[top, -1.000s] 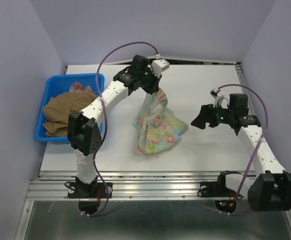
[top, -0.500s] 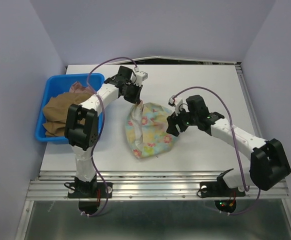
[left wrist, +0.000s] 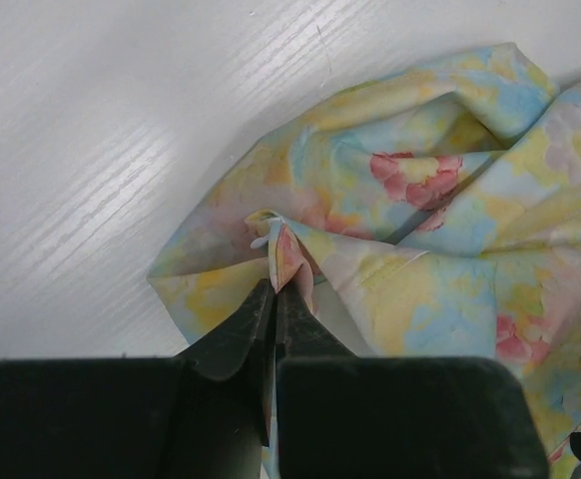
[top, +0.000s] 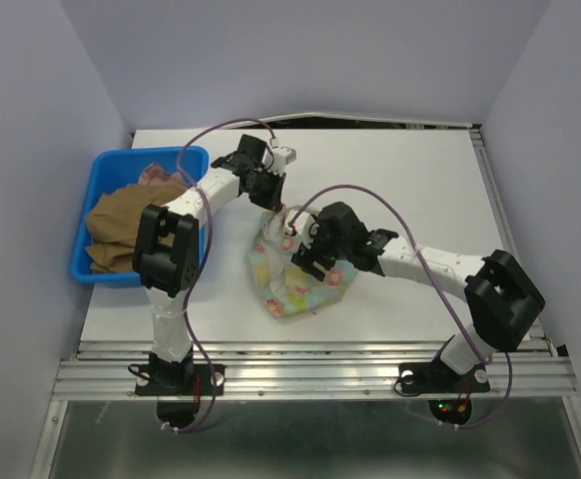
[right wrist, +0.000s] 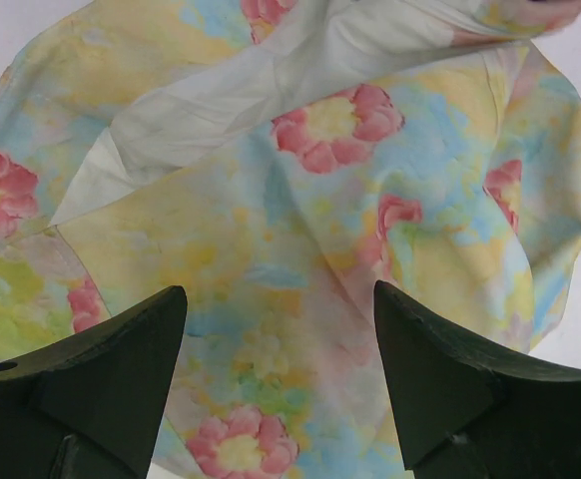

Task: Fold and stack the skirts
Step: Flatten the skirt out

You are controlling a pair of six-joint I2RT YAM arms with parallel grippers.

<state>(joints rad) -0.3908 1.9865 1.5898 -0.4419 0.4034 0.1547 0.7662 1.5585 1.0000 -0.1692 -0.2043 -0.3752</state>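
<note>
R gripper (top: 303, 261) has swung in over the floral skirt (top: 276, 284) since 0.5 s ago.
L gripper (left wrist: 276, 291) is clamped on a bunched skirt edge. R fingers are spread apart just above the cloth, which lies crumpled mid-way across the table (top: 400, 170). The brown skirt (top: 121, 215) & pink skirt (top: 156, 175) sit in the blue bin (top: 99, 163).

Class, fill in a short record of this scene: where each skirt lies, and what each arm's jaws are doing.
floral skirt: crumpled on the table
left jaws: shut on a pinched fold of the floral skirt
right jaws: open, over the floral skirt
brown skirt: in the blue bin
pink skirt: at the far end of the blue bin
</note>
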